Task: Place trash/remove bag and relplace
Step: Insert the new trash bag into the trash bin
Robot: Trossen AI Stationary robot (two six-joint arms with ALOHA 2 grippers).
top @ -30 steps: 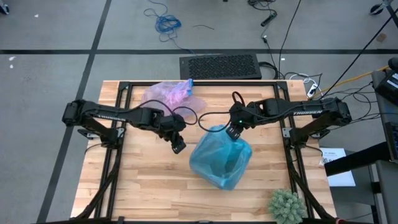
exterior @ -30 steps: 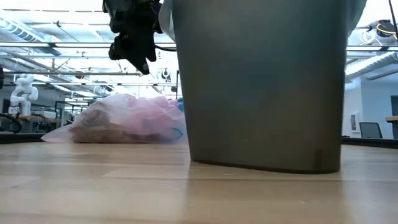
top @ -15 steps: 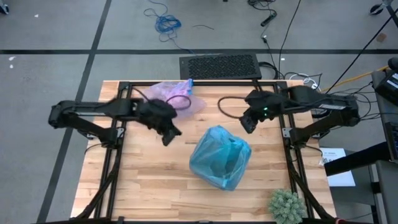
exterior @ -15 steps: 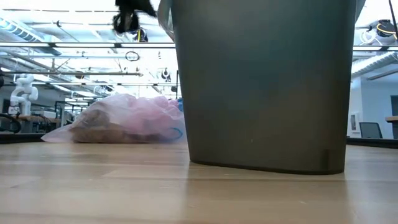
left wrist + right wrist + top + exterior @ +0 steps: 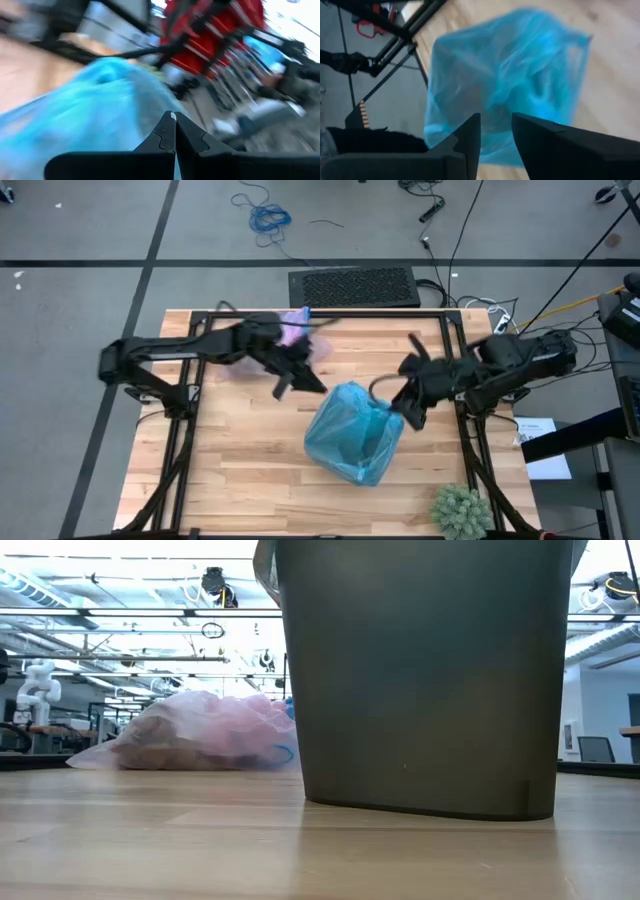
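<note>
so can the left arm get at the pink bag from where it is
Probably yes: the pink bag lies by the table's far edge, right beside the left hand, which is shut and empty, nothing between them.

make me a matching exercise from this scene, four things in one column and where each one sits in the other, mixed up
Things:
1. light blue plastic bag
2. lavender-pink plastic liner with brown paper wads
3. green spiky plant
4. left gripper

Places:
A. near right corner of the wooden table
B. far edge, left of centre
C. table's middle, lining the grey bin
D. above the table, between liner and bin

Pairs: 1-C, 2-B, 3-A, 4-D
</note>
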